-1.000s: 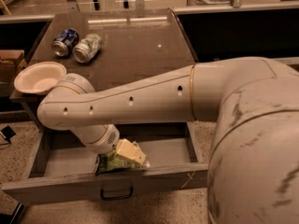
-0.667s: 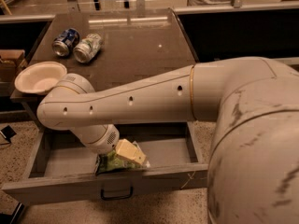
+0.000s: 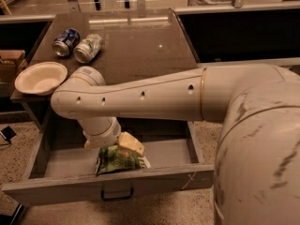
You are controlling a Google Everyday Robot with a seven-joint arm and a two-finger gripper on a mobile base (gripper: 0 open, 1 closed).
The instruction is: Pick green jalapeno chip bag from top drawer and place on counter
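Robot arm reaches into open drawer: the green jalapeno chip bag (image 3: 118, 160) lies in the top drawer (image 3: 61, 161), low and left of centre in the frame, crumpled against the inside of the front panel; my gripper (image 3: 129, 145) sits directly above it, its pale cream end at the bag's upper edge, touching it or very nearly so; whether the gripper is wide, narrow or closed on the bag I cannot tell, since my own wrist covers it. The drawer stands pulled out toward the bottom of the frame; a small dark handle (image 3: 117, 194) hangs on its front panel just below the bag. My white arm (image 3: 154, 95) crosses the middle of the frame from the right edge, bends at a rounded joint at centre left and drops into the drawer. Behind it, in the upper half, the counter (image 3: 136, 46) shows a glossy dark top; two cans lie on their sides near its upper-left corner, a blue can (image 3: 65, 35) and, just beside it on the right, a green-white can (image 3: 87, 48); a white bowl (image 3: 41, 77) sits at the counter's left edge, below the cans. Speckled floor (image 3: 159, 210) runs along the bottom of the frame.
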